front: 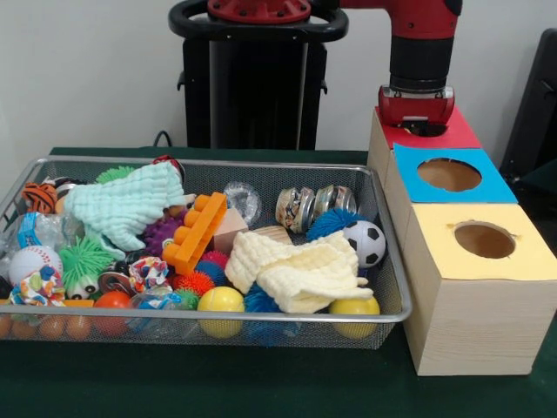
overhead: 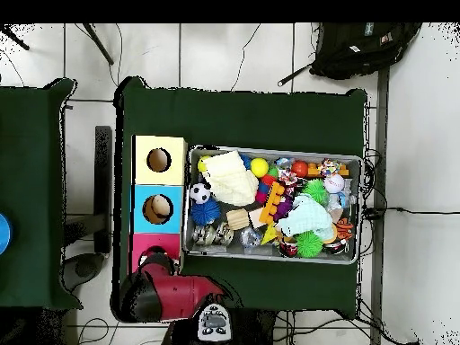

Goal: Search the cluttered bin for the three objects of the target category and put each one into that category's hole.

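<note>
Yellow cloth [front: 300, 272] covers balls; hand [front: 416, 122] over red box [front: 435, 135]

A wire-mesh bin [front: 383, 252] fills the lower left of the front view, heaped with balls, spiky toys and two cloths (one cream, one mint). At right stands a wooden box [front: 474, 322] with three round holes: yellow-topped [front: 484, 239] nearest, blue-topped [front: 449, 174] behind, red-topped [front: 431, 131] farthest.
</note>
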